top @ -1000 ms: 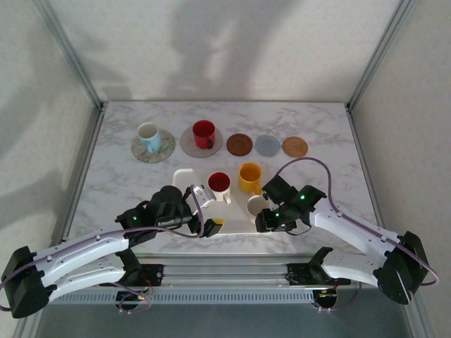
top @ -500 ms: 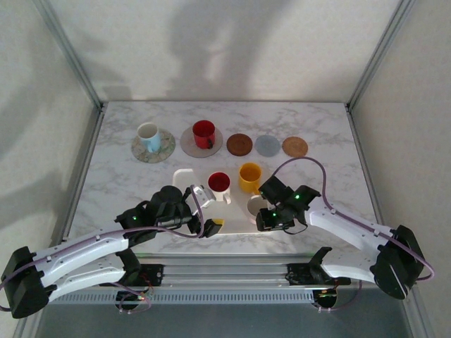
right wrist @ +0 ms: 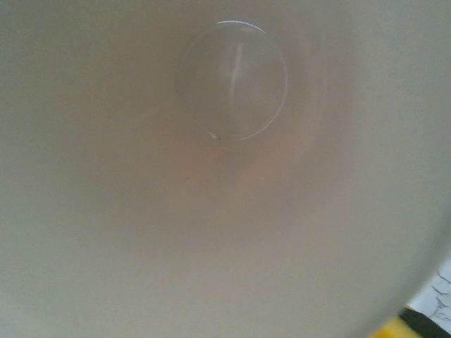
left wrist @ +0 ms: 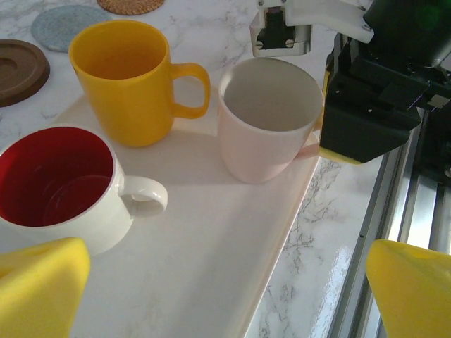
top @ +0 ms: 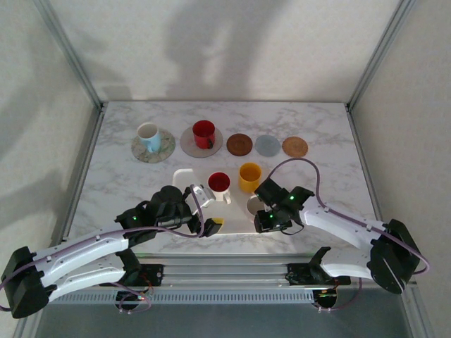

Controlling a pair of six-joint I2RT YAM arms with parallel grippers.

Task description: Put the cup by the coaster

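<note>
- Pink ceramic cup (left wrist: 268, 127), pale and glossy, stands upright at the near right of a smooth white tray (left wrist: 211, 239), well apart from the coasters.
- Black right end effector (left wrist: 331, 116) with yellow pads sits against the cup's handle side; I cannot tell whether it grips.
- Left end effector (left wrist: 225, 292) gapes wide, holding nothing.
- Yellow mug (left wrist: 123, 84) and red-lined white mug (left wrist: 63, 190) share the tray.
- Round brown coaster (top: 239, 144), grey coaster (top: 268, 145) and woven tan coaster (top: 294, 146) lie in a row on the marbled table (top: 127, 183).
</note>
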